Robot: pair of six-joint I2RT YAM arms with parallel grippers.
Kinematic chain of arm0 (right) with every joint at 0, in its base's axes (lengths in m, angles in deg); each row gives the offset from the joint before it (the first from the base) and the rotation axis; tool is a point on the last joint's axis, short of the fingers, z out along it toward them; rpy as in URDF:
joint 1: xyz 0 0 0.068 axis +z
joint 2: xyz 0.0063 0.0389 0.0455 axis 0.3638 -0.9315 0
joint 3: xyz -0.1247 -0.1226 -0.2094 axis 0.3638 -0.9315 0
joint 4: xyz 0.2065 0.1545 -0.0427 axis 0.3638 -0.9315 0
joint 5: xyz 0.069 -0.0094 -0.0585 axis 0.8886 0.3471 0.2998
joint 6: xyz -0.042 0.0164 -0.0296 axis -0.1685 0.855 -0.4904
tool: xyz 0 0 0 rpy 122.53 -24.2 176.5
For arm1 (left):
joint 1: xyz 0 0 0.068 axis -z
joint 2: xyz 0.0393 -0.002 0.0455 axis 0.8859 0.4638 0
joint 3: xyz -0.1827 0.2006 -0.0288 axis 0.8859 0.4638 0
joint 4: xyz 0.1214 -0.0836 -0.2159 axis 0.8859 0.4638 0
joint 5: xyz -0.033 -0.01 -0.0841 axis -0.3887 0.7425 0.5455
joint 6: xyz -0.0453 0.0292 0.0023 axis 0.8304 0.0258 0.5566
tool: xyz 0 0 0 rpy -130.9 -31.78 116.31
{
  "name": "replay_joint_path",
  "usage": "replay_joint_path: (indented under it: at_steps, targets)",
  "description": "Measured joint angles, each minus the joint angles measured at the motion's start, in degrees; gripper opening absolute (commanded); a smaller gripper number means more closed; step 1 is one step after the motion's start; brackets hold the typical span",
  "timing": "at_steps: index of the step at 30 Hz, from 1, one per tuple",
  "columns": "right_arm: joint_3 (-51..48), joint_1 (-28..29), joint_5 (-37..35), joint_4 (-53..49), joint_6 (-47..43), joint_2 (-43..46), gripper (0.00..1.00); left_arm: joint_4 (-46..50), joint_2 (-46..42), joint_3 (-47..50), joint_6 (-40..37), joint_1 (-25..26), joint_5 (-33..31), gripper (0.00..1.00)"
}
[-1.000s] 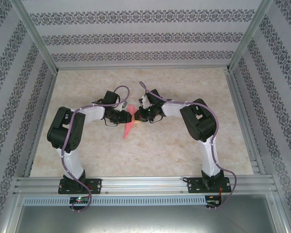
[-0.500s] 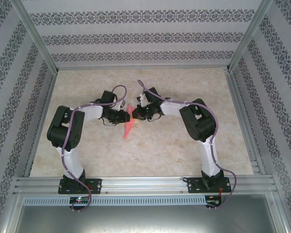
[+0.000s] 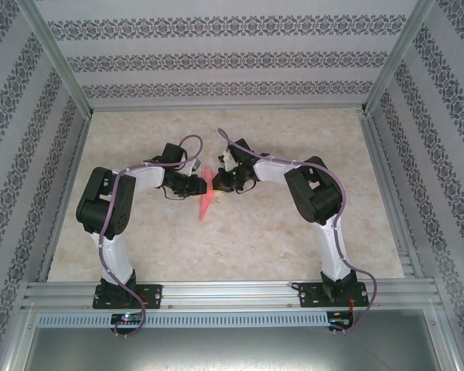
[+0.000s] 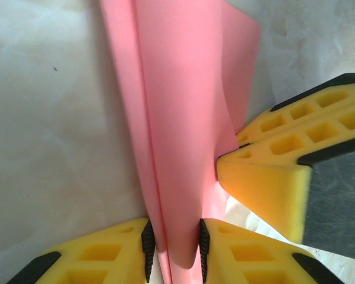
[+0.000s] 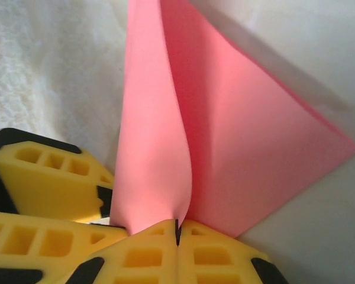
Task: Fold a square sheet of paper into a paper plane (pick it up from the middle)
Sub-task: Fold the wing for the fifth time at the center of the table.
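The salmon-pink sheet of paper (image 3: pixel 206 202), folded lengthwise into a narrow pointed shape, rests between both grippers on the middle of the table. My left gripper (image 4: pixel 174 248) has a rounded fold of the paper (image 4: pixel 177 118) between its jaws, and both black pads touch the paper. My right gripper (image 5: pixel 177 228) is shut, its yellow fingertips pinching a curled flap of the paper (image 5: pixel 242 154). In the top view the left gripper (image 3: pixel 203 185) and right gripper (image 3: pixel 216 182) nearly touch tip to tip. The right gripper's fingers (image 4: pixel 284 177) press against the paper in the left wrist view.
The beige marbled table (image 3: pixel 294 232) lies below the paper. Patterned walls enclose it at the back and sides, and an aluminium rail (image 3: pixel 232 292) runs along the near edge by the arm bases.
The right gripper has shifted slightly left, closer to the left gripper. The left jaws have narrowed onto the paper's fold. The paper stays between both.
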Motion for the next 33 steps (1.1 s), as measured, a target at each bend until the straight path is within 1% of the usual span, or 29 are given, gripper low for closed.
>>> replay_joint_path:
  at_steps: [2, 9, 18, 21, 27, 30, 33]
  targets:
    - [0.42, 0.0, -0.31, -0.63, -0.15, -0.02, 0.05, 0.48, 0.31, -0.39, -0.44, 0.02, -0.2, 0.28]
    - [1.03, 0.11, -0.42, -1.25, -0.81, -0.37, 0.06, 3.04, 1.2, -2.12, -1.44, 0.11, -1.07, 0.26]
    - [1.27, 0.39, -1.05, -1.64, -1.2, -0.39, 0.14, 7.96, 2.97, -5.75, -3.65, 1.29, -4.13, 0.25]
    - [1.31, 0.39, -0.96, -1.62, -1.18, -0.33, 0.19, 9.01, 3.37, -6.47, -3.96, 1.4, -4.5, 0.25]
    - [-0.59, 0.31, -1.6, -0.81, -1.16, 1.46, 0.25, 10.14, 3.8, -7.23, -4.9, 1.6, -5.22, 0.24]
    - [-3.63, -0.35, -1.88, -0.35, -0.87, 3.91, 0.23, 10.54, 4.02, -7.58, -5.09, 1.64, -5.29, 0.24]
    - [-6.86, -1.22, -0.46, 2.43, 1.27, 6.32, 0.16, 10.8, 4.07, -7.8, -5.09, 1.68, -5.38, 0.24]
